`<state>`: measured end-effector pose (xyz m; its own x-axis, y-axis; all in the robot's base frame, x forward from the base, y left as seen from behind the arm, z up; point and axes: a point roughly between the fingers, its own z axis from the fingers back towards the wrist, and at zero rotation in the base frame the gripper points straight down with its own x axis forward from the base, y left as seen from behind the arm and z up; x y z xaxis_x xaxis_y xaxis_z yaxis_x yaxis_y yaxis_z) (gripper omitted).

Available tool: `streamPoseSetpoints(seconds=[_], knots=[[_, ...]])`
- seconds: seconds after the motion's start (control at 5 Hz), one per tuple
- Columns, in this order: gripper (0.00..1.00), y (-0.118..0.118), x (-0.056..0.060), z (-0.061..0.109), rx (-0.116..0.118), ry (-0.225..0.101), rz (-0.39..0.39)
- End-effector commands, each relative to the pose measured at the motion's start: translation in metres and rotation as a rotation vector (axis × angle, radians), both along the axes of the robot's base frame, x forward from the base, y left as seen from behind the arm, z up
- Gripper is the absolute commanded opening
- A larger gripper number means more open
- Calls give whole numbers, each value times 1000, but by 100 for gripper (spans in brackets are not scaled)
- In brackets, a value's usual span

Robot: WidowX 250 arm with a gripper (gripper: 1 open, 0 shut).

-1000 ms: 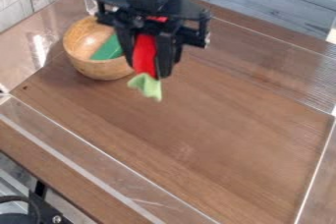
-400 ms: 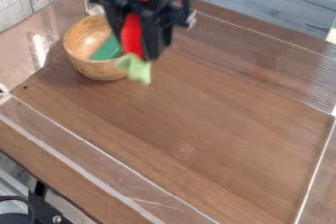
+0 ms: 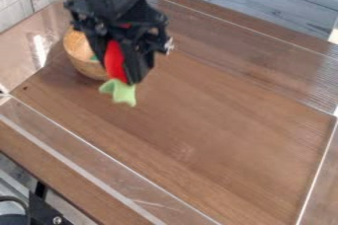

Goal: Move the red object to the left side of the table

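While the jaws are clenching the red object [image 3: 118, 61] above the surface [image 3: 224, 120], its dangling tuft is risking a snag on the wooden bowl [image 3: 82, 56] close behind it.

The robot's black, blocky end effector [image 3: 122, 59] hangs from a dark, boxy wrist housing with angular brackets jutting at both sides. Its two dark fingers [image 3: 140, 59] are long and flat. Motion blur hides finer detail.

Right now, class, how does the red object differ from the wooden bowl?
The red object is bright red with a green tuft hanging below; the wooden bowl is tan. The red object is much smaller than the bowl. The red object hangs off the table, clamped in the shut hand, while the bowl rests on it.
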<state>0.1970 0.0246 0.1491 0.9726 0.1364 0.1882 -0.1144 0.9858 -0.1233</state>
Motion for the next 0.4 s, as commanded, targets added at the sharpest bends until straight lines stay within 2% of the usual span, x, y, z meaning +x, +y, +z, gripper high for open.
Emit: streamPoseSetpoints(seconds=[0.0,0.2], knots=[[0,4,4,3,4,-38,75],[0,23,-1,3,3,-41,93]])
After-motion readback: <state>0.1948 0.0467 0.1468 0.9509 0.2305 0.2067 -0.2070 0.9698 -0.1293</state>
